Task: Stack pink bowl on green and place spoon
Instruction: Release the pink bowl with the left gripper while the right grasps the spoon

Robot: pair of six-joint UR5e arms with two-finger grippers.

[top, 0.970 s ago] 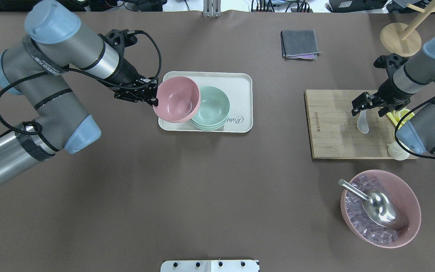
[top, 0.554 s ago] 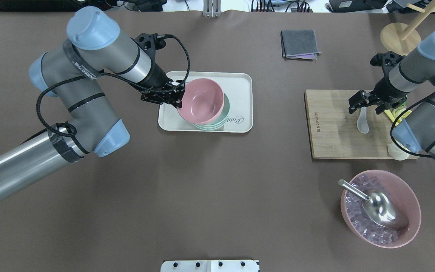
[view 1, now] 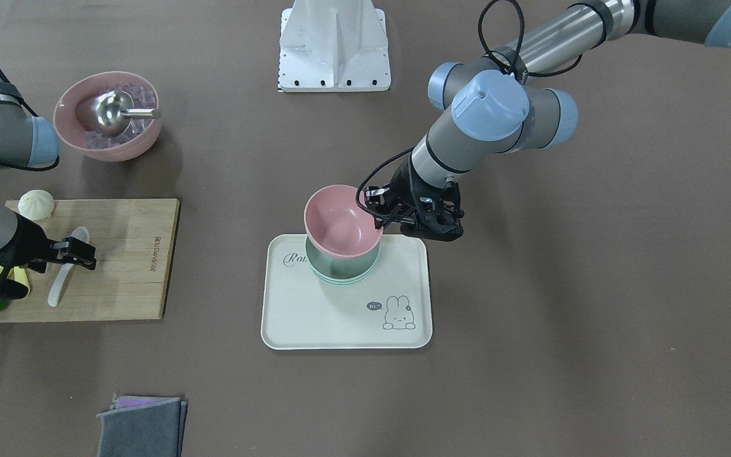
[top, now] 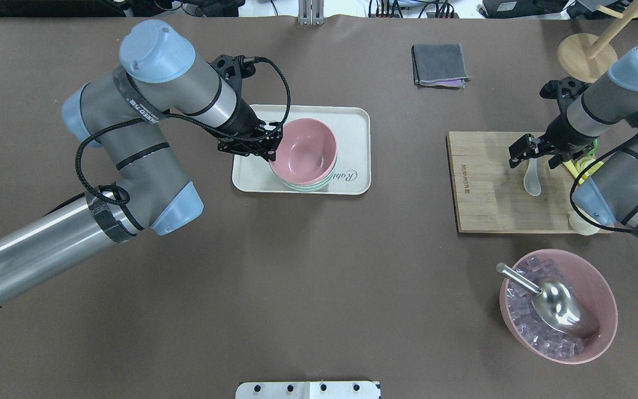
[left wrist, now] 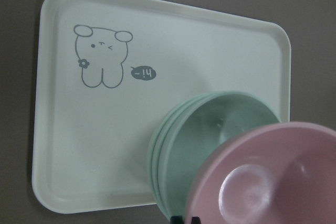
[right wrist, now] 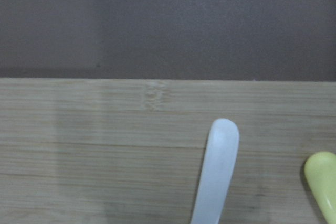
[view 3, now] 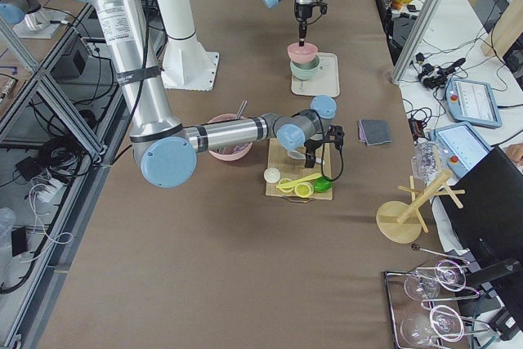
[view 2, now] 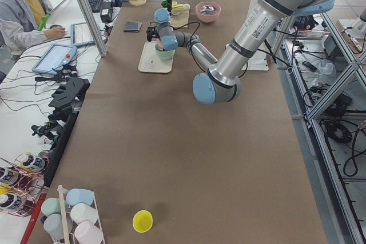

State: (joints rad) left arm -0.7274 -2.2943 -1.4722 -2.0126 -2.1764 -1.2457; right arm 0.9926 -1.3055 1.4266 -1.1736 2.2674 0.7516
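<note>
My left fingers (top: 271,151) are clenched on the rim of the small pink bowl (top: 305,149), gripping the edge nearest my wrist. The bowl stretches out beyond them, open side up and slightly tilted. Directly under it is the mint-green bowl stack (view 1: 343,266), whose layered rims peek out below the pink one. I cannot tell whether the pink bowl is fully seated in it. Both bowls are over the end of the cream rabbit tray (top: 352,122) that lies under my left fingers; the printed rabbit is at the far end.

My right fingers (top: 534,159) are spread apart, hovering over the handle end of the white soup spoon (top: 532,180). The spoon lies flat on the bamboo cutting board (top: 485,188), its scoop pointing away from them. A yellow utensil (right wrist: 321,179) lies just beside the handle on the board, which rests on the brown surface (top: 319,277).
</note>
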